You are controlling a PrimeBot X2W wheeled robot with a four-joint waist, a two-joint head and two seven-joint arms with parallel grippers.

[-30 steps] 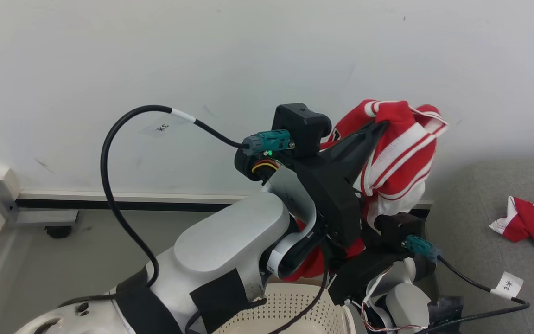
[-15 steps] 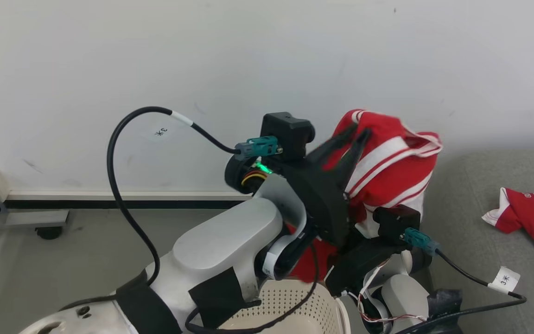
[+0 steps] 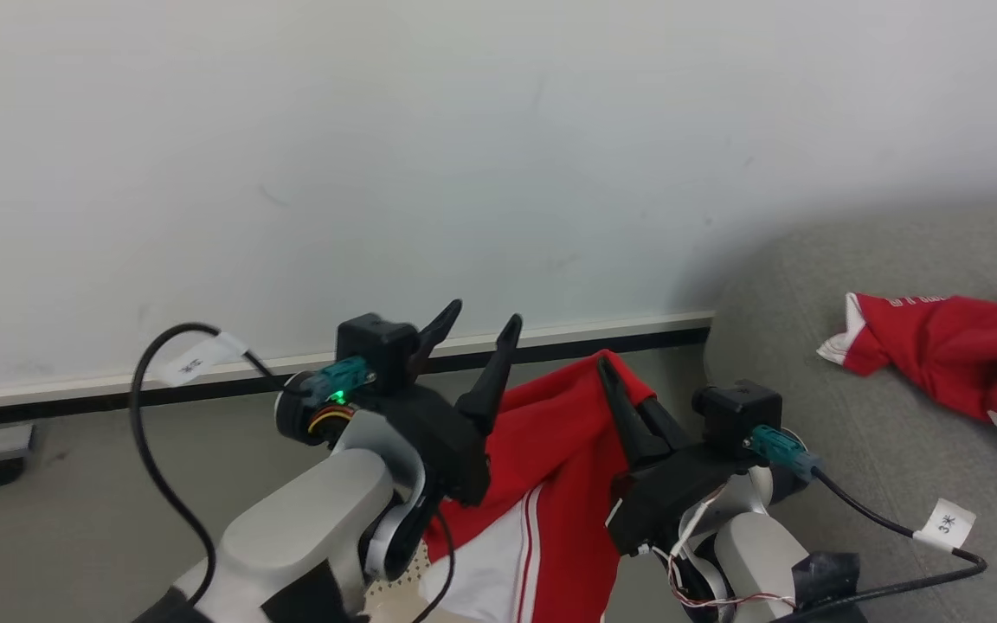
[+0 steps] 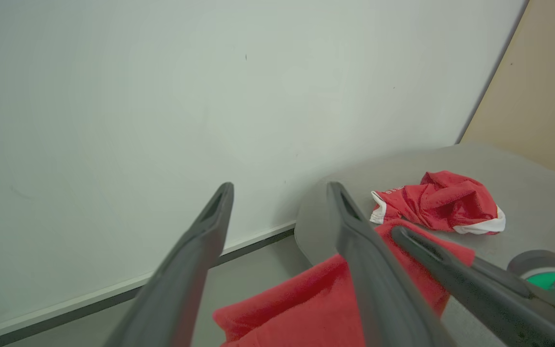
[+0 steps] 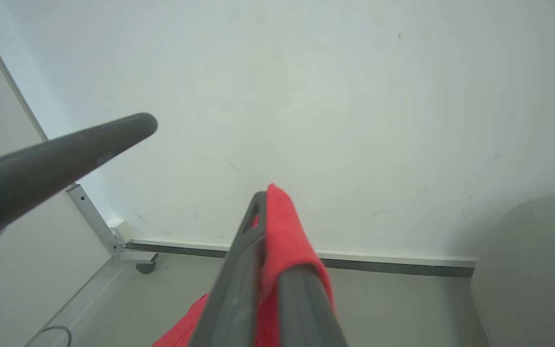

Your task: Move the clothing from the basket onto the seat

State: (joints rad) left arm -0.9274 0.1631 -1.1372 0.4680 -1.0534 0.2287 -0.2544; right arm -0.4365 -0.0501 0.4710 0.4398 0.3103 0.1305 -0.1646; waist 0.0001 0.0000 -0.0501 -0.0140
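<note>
My right gripper (image 3: 607,367) is shut on the top fold of a red garment (image 3: 550,467) with white stripes, which hangs down from it between my two arms. In the right wrist view its fingers (image 5: 251,241) pinch red cloth (image 5: 284,226) at the tip. To the left, my left gripper (image 3: 481,317) stands open with nothing between its fingers (image 4: 210,226), and the red garment (image 4: 297,308) lies below them. A second red garment (image 3: 948,350) with white trim lies crumpled on the grey seat (image 3: 775,285). A sliver of the perforated basket (image 3: 395,595) shows under my left arm.
A pale wall (image 3: 464,130) with a dark skirting strip (image 3: 118,398) stands close ahead, above grey floor. A metal frame leg with a caster (image 5: 145,265) is at the left. Cables with white tags (image 3: 947,525) trail from both wrists.
My left gripper has opened and let go of the striped garment. The garment has come down from its raised position and now hangs from my right gripper. The head camera has also shifted.
</note>
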